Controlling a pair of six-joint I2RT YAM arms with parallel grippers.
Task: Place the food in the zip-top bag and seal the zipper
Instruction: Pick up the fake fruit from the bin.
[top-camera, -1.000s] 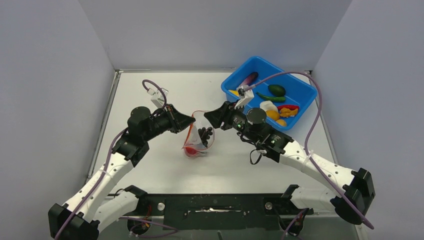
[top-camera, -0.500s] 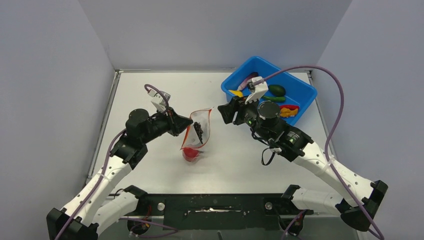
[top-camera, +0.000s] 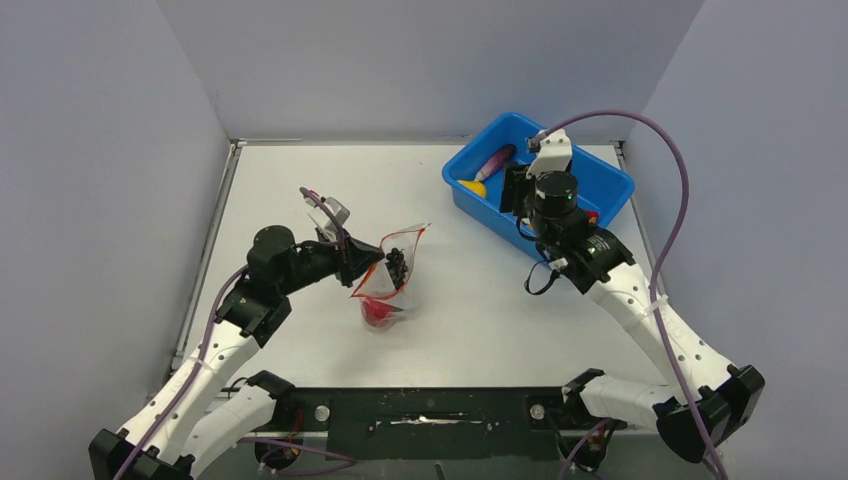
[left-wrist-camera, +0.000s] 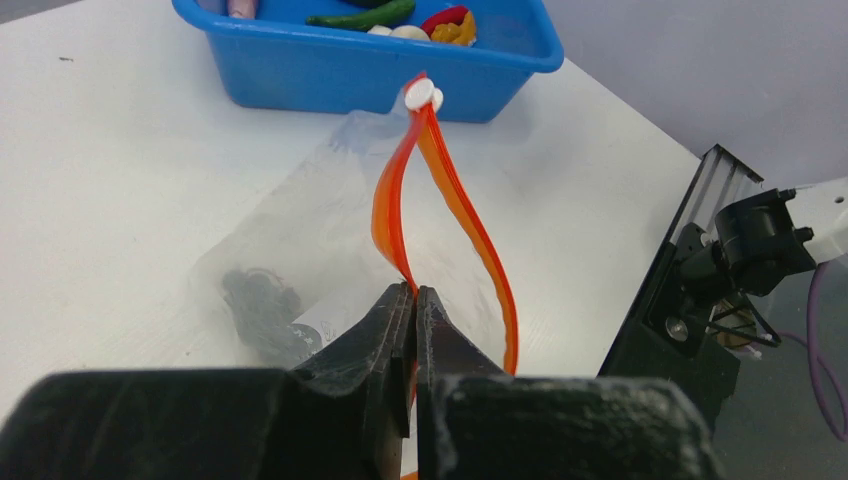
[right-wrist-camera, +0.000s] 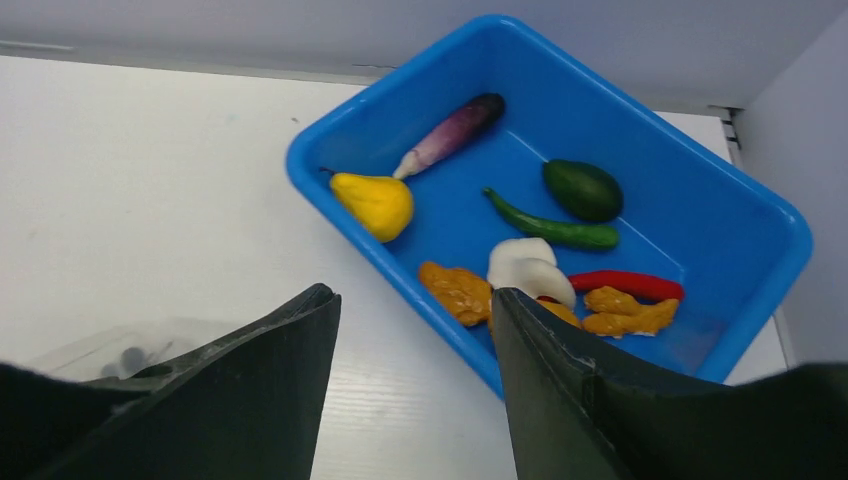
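The clear zip-top bag hangs over the table's middle with dark grapes and a red ball inside. My left gripper is shut on one side of the red-orange zipper and holds the mouth slightly open. The left gripper pinches the strip; the grapes show through the plastic. My right gripper is over the blue tub. The right gripper is open and empty above the tub's near rim. The eggplant, yellow piece and white piece lie in the tub.
The tub also holds a green avocado, a green chili, a red chili and orange pieces. Grey walls close in the table on three sides. The zipper's white slider sits at the strip's far end.
My right gripper has left the bag's mouth and swung back and right to above the tub. The left gripper kept hold of the zipper; the bag's mouth narrowed and the grapes stayed inside.
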